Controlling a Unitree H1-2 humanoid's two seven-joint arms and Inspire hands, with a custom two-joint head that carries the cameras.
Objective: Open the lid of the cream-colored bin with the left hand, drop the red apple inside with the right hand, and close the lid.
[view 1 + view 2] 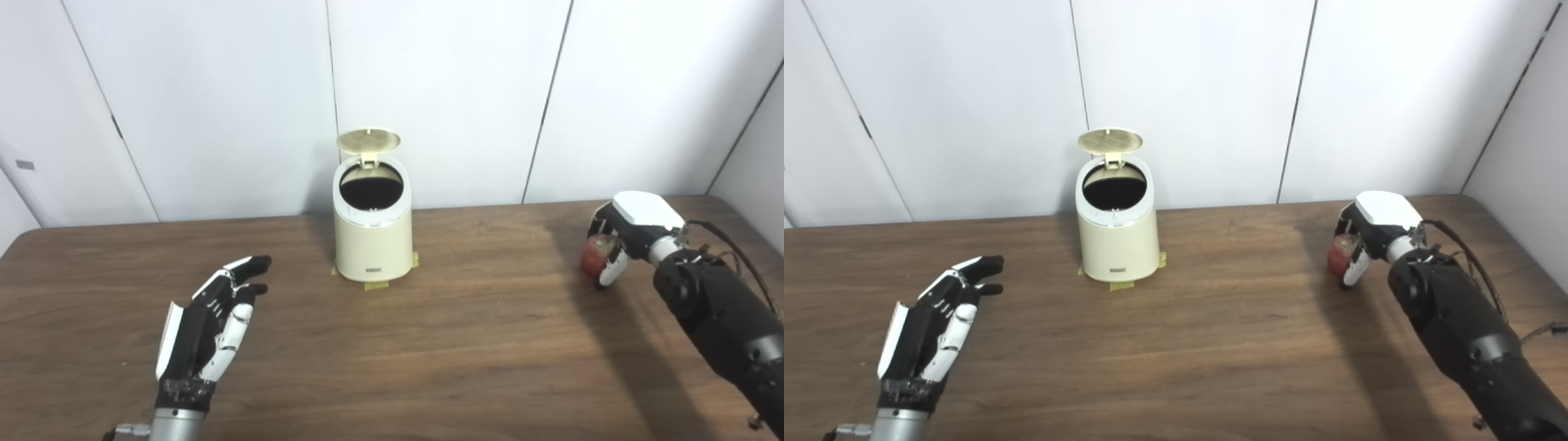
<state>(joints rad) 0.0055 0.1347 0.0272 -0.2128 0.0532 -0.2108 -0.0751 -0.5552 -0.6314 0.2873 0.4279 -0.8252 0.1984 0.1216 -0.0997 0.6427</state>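
- Bin (373,236) stands at the bench's (429,343) far middle, lid (369,140) tipped up, mouth open.
- Left robot hand (211,318) hovers near left, fingers spread, holding nothing.
- Right robot hand (618,242) at far right, closed around the apple (597,254).

A bare test room or lab

Plain white wall panels (441,92) are seen directly behind a dark wooden table (429,343); the cream-colored bin (372,236) is taped onto that table.

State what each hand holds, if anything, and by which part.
The right hand is closed around the apple, fingers over its top and sides. The left hand is open and holds nothing.
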